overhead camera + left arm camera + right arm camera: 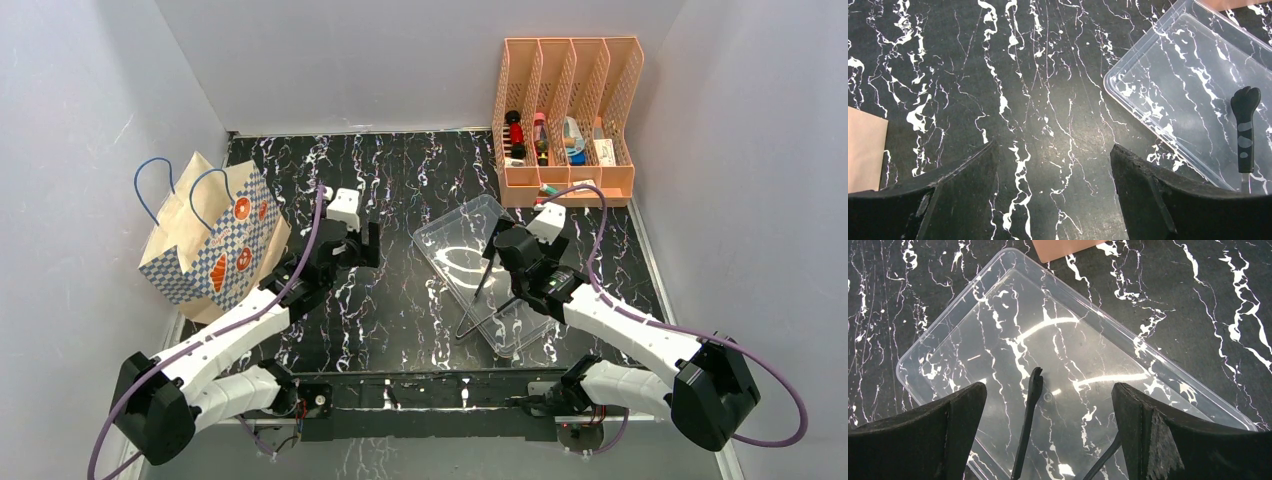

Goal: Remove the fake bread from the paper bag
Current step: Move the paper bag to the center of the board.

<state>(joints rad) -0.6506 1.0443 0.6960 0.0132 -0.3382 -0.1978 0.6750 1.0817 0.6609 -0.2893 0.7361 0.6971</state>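
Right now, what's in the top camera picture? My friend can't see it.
A tan paper bag with blue handles stands at the left of a black marble table, no bread showing. The left end effector is open near it, the right end effector open over a clear tray holding black tongs; an orange file rack stands behind.

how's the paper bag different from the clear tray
The paper bag is opaque tan paper with a blue checkered band; the tray is clear plastic. The paper bag stands upright at the far left; the tray lies flat, right of centre. The paper bag's inside is hidden; the tray plainly shows black tongs in it. Both rest on the marbled table.
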